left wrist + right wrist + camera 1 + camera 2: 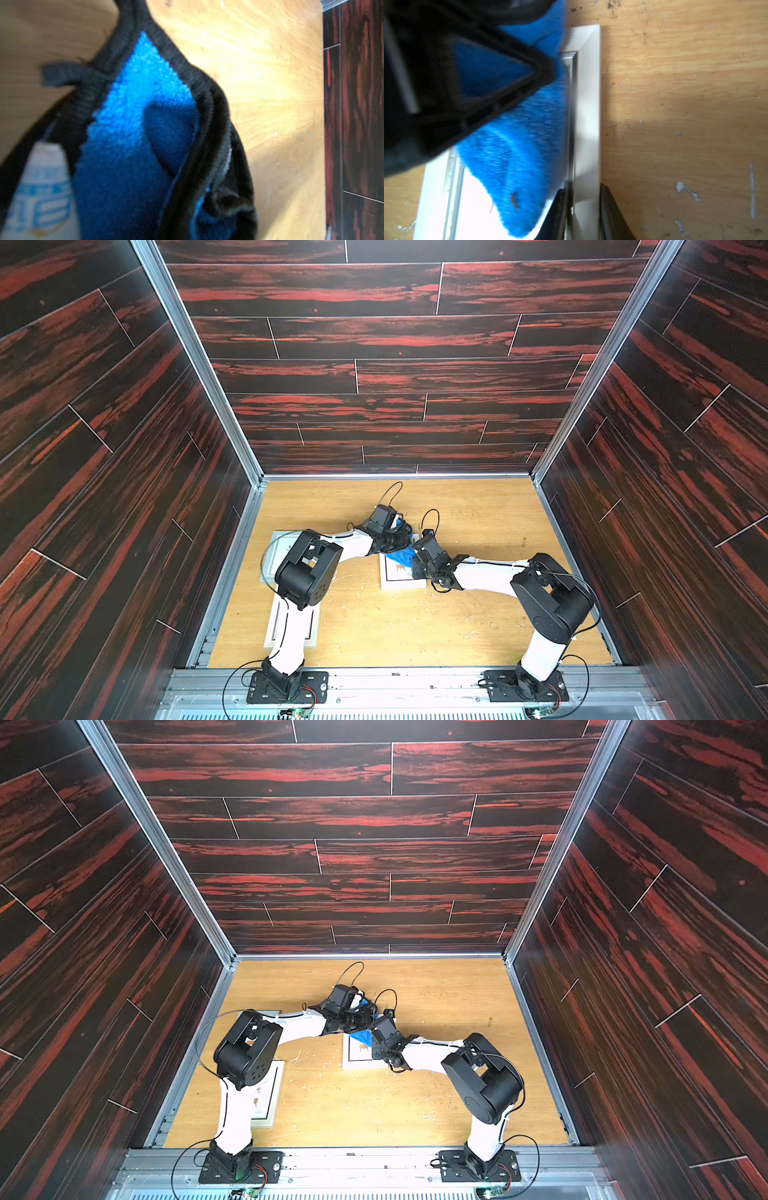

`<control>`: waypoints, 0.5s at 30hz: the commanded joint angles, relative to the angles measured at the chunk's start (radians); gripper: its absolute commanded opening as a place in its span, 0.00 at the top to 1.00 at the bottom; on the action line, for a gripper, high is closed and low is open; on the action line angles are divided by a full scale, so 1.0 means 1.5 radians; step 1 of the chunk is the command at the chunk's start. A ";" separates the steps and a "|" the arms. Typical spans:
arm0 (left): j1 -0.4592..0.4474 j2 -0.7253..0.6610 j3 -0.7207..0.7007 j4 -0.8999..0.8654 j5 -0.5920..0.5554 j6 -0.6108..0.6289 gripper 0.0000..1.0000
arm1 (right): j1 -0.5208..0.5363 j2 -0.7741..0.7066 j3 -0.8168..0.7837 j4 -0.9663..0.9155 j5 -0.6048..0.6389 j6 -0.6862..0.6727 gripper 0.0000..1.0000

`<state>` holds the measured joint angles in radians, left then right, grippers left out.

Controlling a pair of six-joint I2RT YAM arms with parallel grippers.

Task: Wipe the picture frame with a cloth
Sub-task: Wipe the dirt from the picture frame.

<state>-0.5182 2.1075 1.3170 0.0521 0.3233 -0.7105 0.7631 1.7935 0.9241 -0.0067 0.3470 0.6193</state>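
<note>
Across one side rail of the picture frame [588,104], we find the right gripper [586,216] with fingers [610,214] clamped, one either side. We record the left gripper [397,541] closed on the cloth [519,155], bunched on the glass against that rail; frame flat on the table [675,104].

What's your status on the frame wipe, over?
Copy: left gripper shut on cloth, cloth on picture frame. Meanwhile right gripper shut on its edge. Apart, spare frame lies under left arm.
</note>
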 commanded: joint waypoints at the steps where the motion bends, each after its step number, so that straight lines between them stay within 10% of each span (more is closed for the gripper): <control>1: 0.037 -0.031 -0.043 -0.066 -0.104 0.030 0.97 | 0.000 -0.006 -0.012 -0.059 0.023 0.003 1.00; 15: 0.046 -0.004 -0.009 -0.073 -0.065 0.012 0.97 | 0.000 0.005 -0.007 -0.058 0.020 0.006 1.00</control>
<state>-0.5224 2.1227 1.3621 0.0040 0.2852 -0.7063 0.7574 1.7935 0.9245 -0.0116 0.3664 0.6323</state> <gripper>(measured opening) 0.120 0.260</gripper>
